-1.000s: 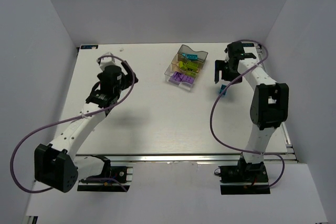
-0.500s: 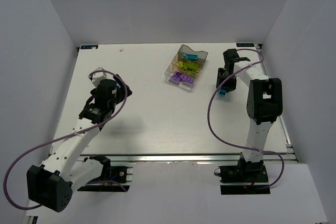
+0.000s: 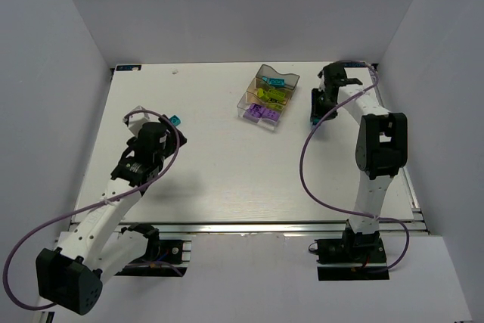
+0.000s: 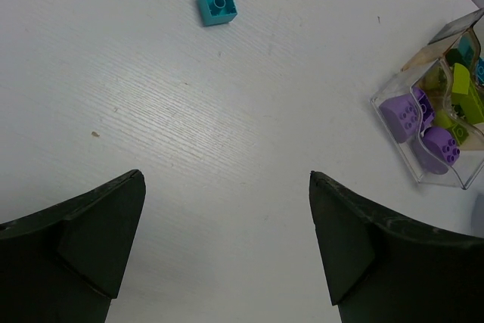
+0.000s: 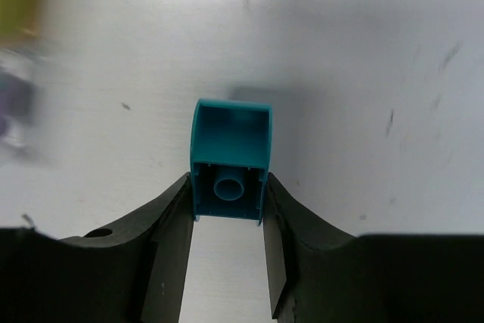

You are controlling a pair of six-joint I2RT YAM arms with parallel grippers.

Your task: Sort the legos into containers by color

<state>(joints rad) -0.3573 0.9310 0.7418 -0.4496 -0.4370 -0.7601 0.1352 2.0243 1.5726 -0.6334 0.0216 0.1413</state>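
Note:
My right gripper point(image 5: 227, 189) is shut on a teal lego point(image 5: 230, 158), which shows its hollow underside just above the white table. In the top view this gripper point(image 3: 317, 109) hangs to the right of the clear containers tray point(image 3: 292, 81). The tray holds teal, lime point(image 3: 270, 95) and purple legos point(image 3: 261, 113) in separate compartments. My left gripper point(image 4: 227, 179) is open and empty, raised over the table at the left point(image 3: 172, 140). A second teal lego point(image 4: 217, 5) lies hollow side up ahead of it point(image 3: 175, 120). The tray point(image 4: 454, 179) also sits at the right edge of the left wrist view.
White walls close the table point(image 3: 227, 179) at the back and both sides. Purple cables loop from both arms. A metal rail point(image 3: 249, 227) runs along the near edge between the arm bases.
The right gripper closed on the teal lego and lifted it slightly. The left arm drew back toward its base, uncovering the other teal lego on the table.

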